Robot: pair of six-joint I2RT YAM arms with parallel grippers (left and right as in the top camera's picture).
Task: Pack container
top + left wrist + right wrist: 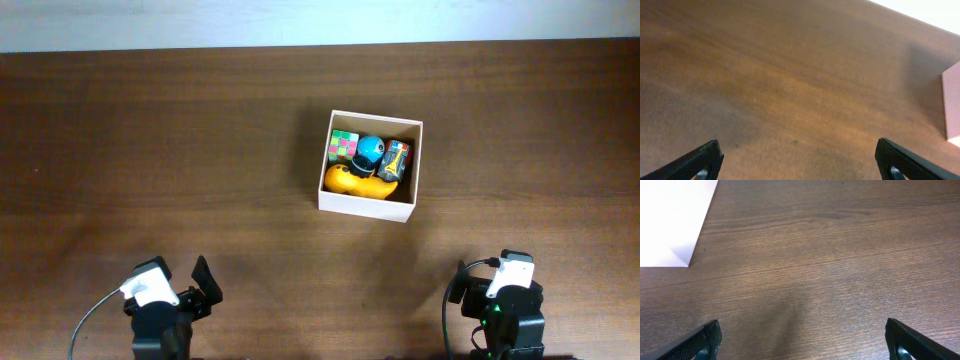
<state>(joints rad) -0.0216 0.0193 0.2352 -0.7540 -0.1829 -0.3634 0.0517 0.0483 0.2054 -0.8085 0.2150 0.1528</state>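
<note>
The container [365, 205], a square white box with no lid, stands a little right of the table's middle. Inside it lie a colourful puzzle cube [343, 147], a blue round toy [371, 150], a dark toy with orange marks [396, 160] and a yellow toy [358, 182]. My left gripper [797, 150] hovers open over bare wood near the front edge, far to the box's lower left. On the other side my right gripper [801, 327] is also open and empty, to the box's lower right. A corner of the container [670, 220] shows at the right wrist view's upper left.
The dark wooden table [150, 130] carries nothing else in view. A pale strip [300, 20] runs along its far edge. Both arm bases [160, 320] [510, 315] sit at the front edge. The box's wall [952, 105] shows at the left wrist view's right edge.
</note>
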